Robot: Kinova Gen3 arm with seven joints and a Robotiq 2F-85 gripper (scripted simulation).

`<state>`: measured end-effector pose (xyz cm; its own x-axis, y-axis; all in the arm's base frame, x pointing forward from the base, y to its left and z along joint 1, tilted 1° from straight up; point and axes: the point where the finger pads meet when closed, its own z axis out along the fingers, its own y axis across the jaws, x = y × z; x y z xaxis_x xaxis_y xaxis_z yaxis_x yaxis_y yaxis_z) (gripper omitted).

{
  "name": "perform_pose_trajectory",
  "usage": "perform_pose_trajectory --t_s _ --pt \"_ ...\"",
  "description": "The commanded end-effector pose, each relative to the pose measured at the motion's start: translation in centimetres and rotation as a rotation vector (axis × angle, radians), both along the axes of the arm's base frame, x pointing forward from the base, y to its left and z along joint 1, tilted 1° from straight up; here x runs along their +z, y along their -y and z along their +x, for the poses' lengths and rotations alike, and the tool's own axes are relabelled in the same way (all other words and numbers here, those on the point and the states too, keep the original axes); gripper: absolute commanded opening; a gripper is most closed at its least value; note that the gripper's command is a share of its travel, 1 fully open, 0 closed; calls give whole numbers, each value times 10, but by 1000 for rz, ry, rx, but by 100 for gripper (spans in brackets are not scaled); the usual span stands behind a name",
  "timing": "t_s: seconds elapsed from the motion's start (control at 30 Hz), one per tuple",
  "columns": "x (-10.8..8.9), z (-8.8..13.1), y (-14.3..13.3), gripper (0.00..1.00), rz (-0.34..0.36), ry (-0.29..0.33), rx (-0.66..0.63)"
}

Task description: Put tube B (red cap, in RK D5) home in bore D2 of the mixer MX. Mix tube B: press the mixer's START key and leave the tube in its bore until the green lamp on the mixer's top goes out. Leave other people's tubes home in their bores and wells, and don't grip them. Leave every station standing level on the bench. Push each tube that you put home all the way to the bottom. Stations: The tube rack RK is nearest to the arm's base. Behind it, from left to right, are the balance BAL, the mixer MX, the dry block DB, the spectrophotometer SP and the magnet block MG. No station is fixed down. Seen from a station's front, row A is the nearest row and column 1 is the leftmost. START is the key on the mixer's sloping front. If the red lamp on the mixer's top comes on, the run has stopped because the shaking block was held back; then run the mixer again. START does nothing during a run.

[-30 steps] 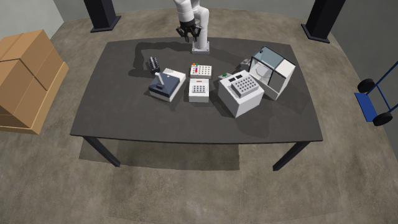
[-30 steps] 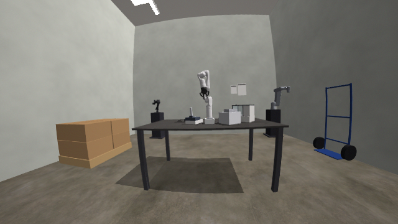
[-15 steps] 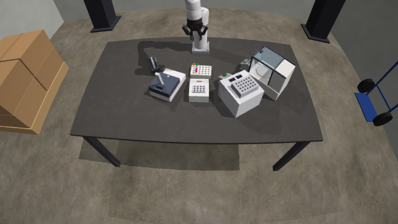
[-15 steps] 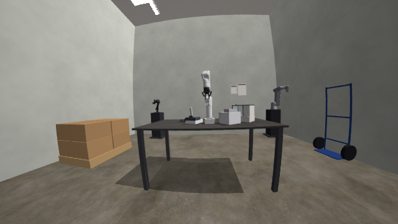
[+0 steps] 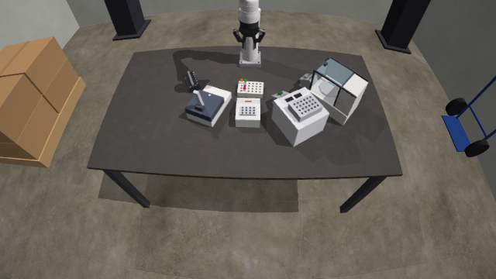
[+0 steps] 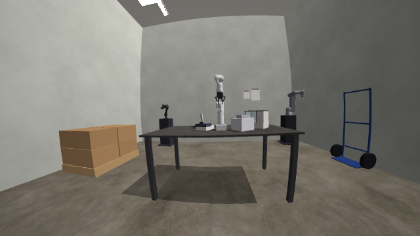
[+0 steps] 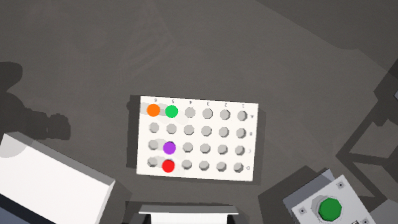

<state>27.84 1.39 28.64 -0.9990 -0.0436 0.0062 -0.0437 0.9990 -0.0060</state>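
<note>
Tube B, with a red cap (image 7: 168,165) (image 5: 244,87), stands in the white tube rack RK (image 7: 214,139) (image 5: 256,88), in the row towards the mixer side. Orange (image 7: 153,110), green (image 7: 171,111) and purple (image 7: 169,147) capped tubes stand in the same rack. The mixer MX (image 5: 298,124) is a large white box with a grey block of bores (image 5: 305,106) on top and a green START key (image 5: 280,93) (image 7: 329,208) on its sloping front. My gripper (image 5: 249,39) (image 6: 220,99) hangs high above the rack, near the arm's base, partly open and empty. Its fingertips show at the bottom edge of the wrist view.
The dry block DB (image 5: 248,112) stands just behind the rack. The spectrophotometer SP (image 5: 205,105) (image 7: 50,185) and the small dark magnet block MG (image 5: 191,81) stand on one side, the glass-walled balance BAL (image 5: 341,91) beyond the mixer on the other.
</note>
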Motion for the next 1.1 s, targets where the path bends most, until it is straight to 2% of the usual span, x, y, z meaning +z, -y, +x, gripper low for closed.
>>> perform_pose_trajectory --t_s 0.0,0.17,0.33,0.37,1.07 --pt "0 0 0 42 0 1 0" --pt "0 0 0 42 0 1 0" --pt "-16 0 -1 42 -4 -192 -53" --pt "-20 0 -1 42 -4 -208 -58" --pt "-83 -1 -3 42 -4 -208 -58"
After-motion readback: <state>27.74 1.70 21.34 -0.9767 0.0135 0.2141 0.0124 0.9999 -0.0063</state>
